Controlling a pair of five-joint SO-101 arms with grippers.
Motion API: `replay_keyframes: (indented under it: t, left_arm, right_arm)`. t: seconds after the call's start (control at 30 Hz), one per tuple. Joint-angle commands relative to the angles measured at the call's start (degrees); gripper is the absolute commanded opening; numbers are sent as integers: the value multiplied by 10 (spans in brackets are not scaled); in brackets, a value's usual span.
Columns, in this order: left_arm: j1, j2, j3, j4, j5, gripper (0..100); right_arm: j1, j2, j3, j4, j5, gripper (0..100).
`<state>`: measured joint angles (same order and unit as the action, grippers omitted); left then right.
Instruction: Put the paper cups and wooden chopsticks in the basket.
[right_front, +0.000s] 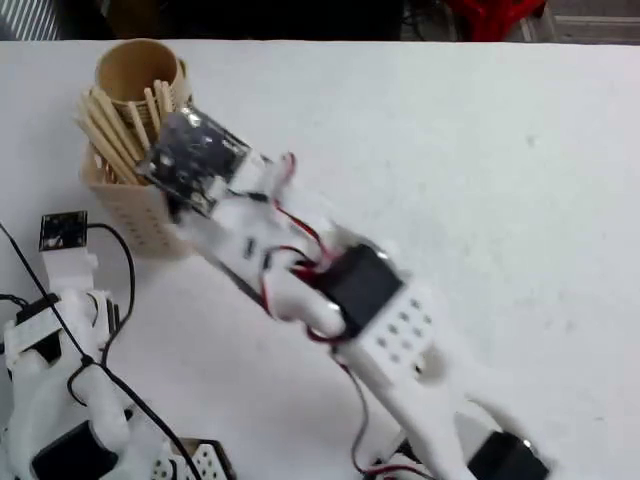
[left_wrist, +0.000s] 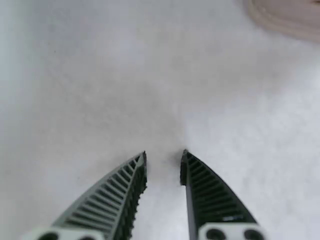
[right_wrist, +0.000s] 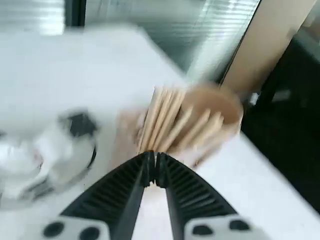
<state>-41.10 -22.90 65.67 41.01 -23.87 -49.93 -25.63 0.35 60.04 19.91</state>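
Note:
A beige basket (right_front: 130, 215) stands at the table's far left. A brown paper cup (right_front: 140, 70) and several wooden chopsticks (right_front: 110, 135) stand in it, the sticks leaning outward. My right gripper (right_front: 175, 170) hangs over the basket's near side. In the right wrist view its tips (right_wrist: 154, 161) are almost together, right at the lower ends of the chopsticks (right_wrist: 165, 120), beside the cup (right_wrist: 215, 107). I cannot tell if a stick is pinched. My left gripper (left_wrist: 163, 157) is open above bare table, with the basket's rim (left_wrist: 290, 15) ahead of it.
The left arm (right_front: 55, 330) sits folded at the near left corner, just in front of the basket. The right arm (right_front: 380, 300) lies diagonally across the middle of the white table (right_front: 480, 150). The table's far edge runs just behind the basket.

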Motion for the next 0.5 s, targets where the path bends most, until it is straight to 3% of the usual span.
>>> replay_keyframes:
  t: [0.0, 0.17, 0.23, 0.33, 0.47]
  left_arm:
    - [8, -12, 3, -11, -2, 132]
    - [8, -12, 3, -11, -2, 132]
    - [8, -12, 3, -11, -2, 132]
    - [8, -12, 3, -11, -2, 132]
    - [8, -12, 3, -11, -2, 132]
  right_arm:
    - [15, -60, -2, 153, -1, 18]
    - [15, -90, 3, 317, 6, 18]
    - [15, -96, 31, 345, 50, 18]
    - [18, -110, 116, 342, 103, 18]
    - [76, -156, 265, 264, 109, 18]
